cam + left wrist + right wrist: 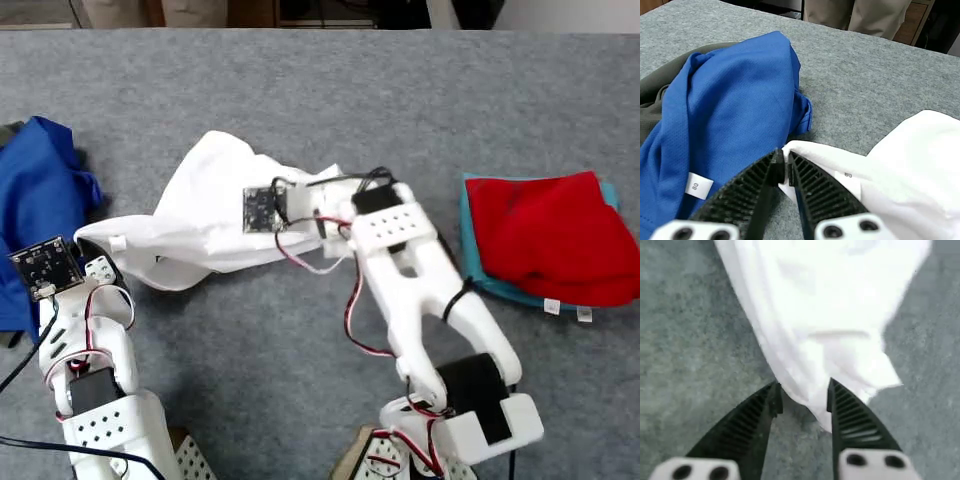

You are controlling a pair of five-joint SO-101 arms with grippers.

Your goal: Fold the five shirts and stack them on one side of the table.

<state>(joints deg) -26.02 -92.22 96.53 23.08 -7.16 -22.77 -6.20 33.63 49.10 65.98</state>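
A crumpled white shirt lies mid-table. My left gripper is shut on one corner of the white shirt, beside a blue shirt heaped over an olive shirt. In the high view the blue shirt sits at the left edge, with my left gripper just to its right. My right gripper is open, its fingers on either side of the white shirt's edge on the grey table. A folded red shirt rests on a teal shirt at the right.
Grey felt covers the table, with bare room along the far side and in front of the white shirt. The right arm's body stretches across the near middle. Loose red and white wires hang beside it.
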